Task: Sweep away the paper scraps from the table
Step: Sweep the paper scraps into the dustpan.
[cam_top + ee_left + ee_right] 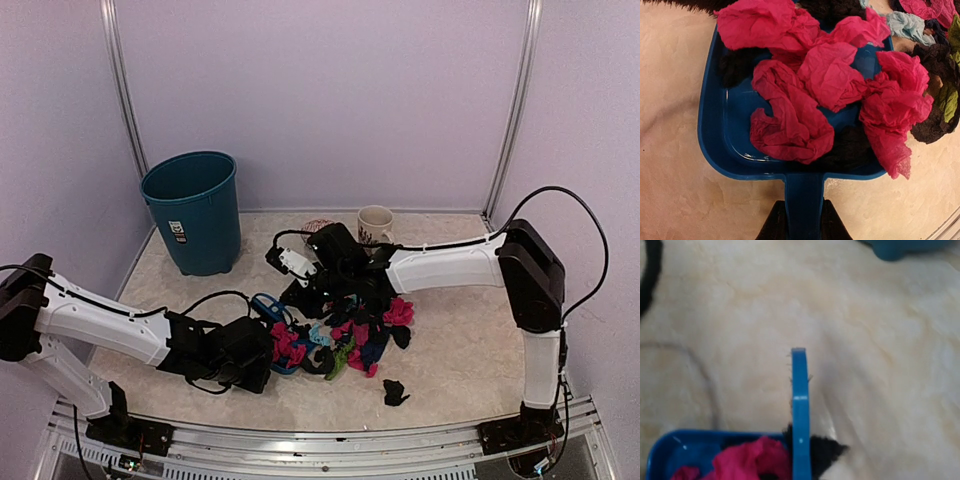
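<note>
The paper scraps [345, 335] lie in a pink, black, light blue and green heap on the table [455, 350], with one black wad [395, 392] apart near the front. Several pink and black scraps [790, 125] rest inside the blue dustpan [715, 125]. My left gripper [804, 210] is shut on its handle, black fingers [772, 225] on both sides. In the top view the left gripper [252, 350] holds the dustpan [283, 345] at the heap's left edge. My right gripper [305, 293] hangs over the heap's back and holds the blue brush [800, 410], whose black bristles [827, 452] sit by the dustpan's corner [670, 450]. Its fingers are hidden.
A teal waste bin [195, 210] stands at the back left. A cream mug [375, 224] sits at the back centre by the wall. Black cables [215, 298] trail over the table near the dustpan. The metal frame edge [330, 440] runs along the front.
</note>
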You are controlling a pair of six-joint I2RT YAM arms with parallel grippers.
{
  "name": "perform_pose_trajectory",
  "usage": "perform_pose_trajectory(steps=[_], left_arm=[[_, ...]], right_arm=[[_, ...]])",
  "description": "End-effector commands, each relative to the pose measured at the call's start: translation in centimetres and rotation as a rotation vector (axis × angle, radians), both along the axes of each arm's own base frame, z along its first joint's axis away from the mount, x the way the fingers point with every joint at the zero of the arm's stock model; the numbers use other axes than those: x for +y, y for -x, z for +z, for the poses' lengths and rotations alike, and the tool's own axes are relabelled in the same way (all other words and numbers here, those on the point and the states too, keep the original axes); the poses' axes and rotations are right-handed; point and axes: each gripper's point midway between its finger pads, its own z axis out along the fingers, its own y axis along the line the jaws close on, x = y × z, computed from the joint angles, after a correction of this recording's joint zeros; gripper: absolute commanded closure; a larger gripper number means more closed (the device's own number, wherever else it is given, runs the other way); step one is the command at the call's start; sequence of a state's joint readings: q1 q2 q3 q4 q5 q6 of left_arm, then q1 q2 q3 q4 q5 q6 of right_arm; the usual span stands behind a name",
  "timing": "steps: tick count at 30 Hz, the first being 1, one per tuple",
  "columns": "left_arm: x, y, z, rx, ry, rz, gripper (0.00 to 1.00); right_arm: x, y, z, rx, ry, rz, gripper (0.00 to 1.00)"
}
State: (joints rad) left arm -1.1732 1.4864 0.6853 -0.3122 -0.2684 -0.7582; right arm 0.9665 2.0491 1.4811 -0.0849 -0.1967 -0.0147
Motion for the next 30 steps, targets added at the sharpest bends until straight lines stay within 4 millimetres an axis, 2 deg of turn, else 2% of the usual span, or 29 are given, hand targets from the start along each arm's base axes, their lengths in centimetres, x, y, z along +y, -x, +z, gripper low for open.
perform_pose_trajectory(steps=[1, 8, 13, 17, 22, 30], left_arm=[[1.4, 1.1, -1.7, 0.062, -0.080, -0.003, 1.00], [1.1, 0.8, -1.5, 0.047, -0.074, -0.009, 1.00], [0.7, 0.4, -1.6, 0.041, -0.068, -0.011, 1.00], [0.4, 0.0, -1.6, 0.028, -0.066, -0.018, 1.00], [0.1, -0.6, -1.4, -0.013, -0.051, -0.029, 1.00], [0.0, -1.5, -0.4, -0.074, -0.033, -0.031, 1.00]], right_arm=[[-2.3, 0.2, 2.5, -0.024, -0.028, -0.043, 1.00], [-4.6, 2.0, 2.7, 0.006, -0.034, -0.062, 1.00], [-4.3, 4.4, 3.3, 0.006, -0.037, -0.024, 1.00], [-4.2, 5.2, 4.5, -0.007, -0.050, -0.024, 1.00], [-4.9, 5.0, 7.0, -0.050, -0.069, -0.067, 1.00], [-8.7, 2.3, 9.5, -0.167, -0.013, -0.286, 1.00]])
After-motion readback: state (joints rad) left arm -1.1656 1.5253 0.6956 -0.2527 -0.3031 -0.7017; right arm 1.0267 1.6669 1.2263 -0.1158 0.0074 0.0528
